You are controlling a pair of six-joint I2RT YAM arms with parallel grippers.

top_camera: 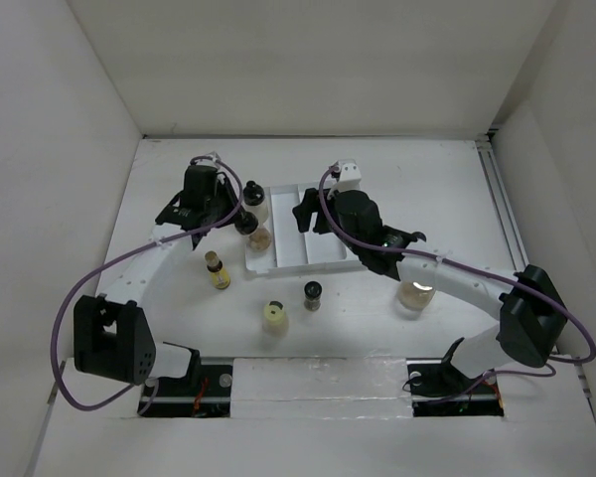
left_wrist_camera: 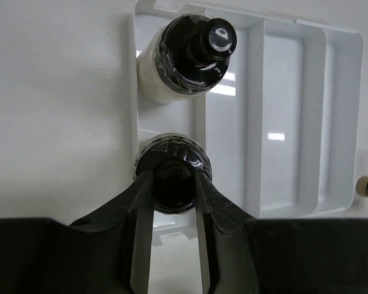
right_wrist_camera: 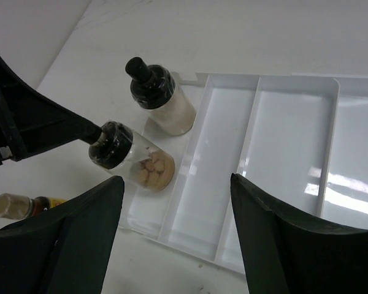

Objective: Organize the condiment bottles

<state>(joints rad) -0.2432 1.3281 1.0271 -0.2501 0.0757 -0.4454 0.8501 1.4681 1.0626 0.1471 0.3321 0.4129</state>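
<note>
The left gripper (left_wrist_camera: 172, 199) was clamped on the black cap of a tan-filled bottle (right_wrist_camera: 148, 168), which stood at the near end of the white tray (right_wrist_camera: 329, 131), in its leftmost compartment just short of a pale-filled bottle (right_wrist_camera: 165, 107). Seating it well would call for keeping it upright, resting its base flat, then releasing straight up without nudging that neighbour. The right gripper (right_wrist_camera: 178, 245) hung wide and empty above the tray.

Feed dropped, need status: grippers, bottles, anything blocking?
Left gripper shut on black-capped glass bottle with tan contents, in white divided plastic tray's left compartment. Right gripper open over tray. Nothing blocking.
</note>
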